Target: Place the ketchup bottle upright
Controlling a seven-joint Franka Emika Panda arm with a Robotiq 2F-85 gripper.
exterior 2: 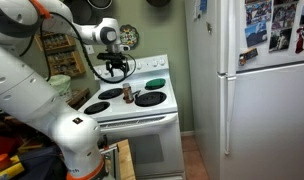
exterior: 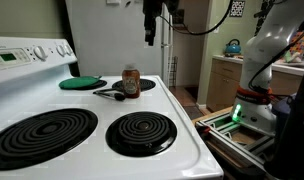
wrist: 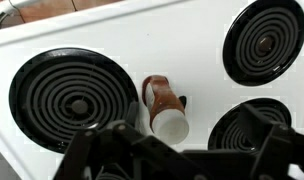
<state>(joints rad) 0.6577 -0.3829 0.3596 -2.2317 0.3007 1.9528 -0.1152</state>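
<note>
- Pincer (wrist: 182, 158): in the wrist view it fills the bottom edge as a dark, blurred mass. Its two fingers stand wide apart and their base is cut off by the frame. Nothing sits between them, so it is spread and empty.
- Ketchup bottle (wrist: 164, 100): the wrist view looks down on it, with the pale cap toward the camera and the reddish-brown body behind. It stands on the bare white stovetop (wrist: 192, 40) between the coil burners (wrist: 72, 100).
- In an exterior view the front burners (exterior: 142, 132) are nearest the camera, and the left one is cut off by the frame.
- Behind them the ketchup bottle (exterior: 131, 81) stands upright with its pale label band visible. The wrist view does not make this posture plain.
- Black utensil (exterior: 112, 94): it lies just beside the bottle's base. Whether the two touch cannot be told.
- Green disc (exterior: 82, 82): it lies flat on a rear burner and shows clearly in both exterior views.
- The pincer (exterior: 150, 28) hangs well above the bottle, apart from it, with its upper part cut off by the top edge.
- In an exterior view the white arm (exterior 2: 37, 70) fills the near left side. The pincer (exterior 2: 114, 66) and the bottle (exterior 2: 128, 93) are too small for detail.
- Fridge (exterior 2: 257, 80): it stands beside the stove, cut off at the right edge.
- Kettle (exterior: 233, 47): it sits far back and is small and indistinct.
</note>
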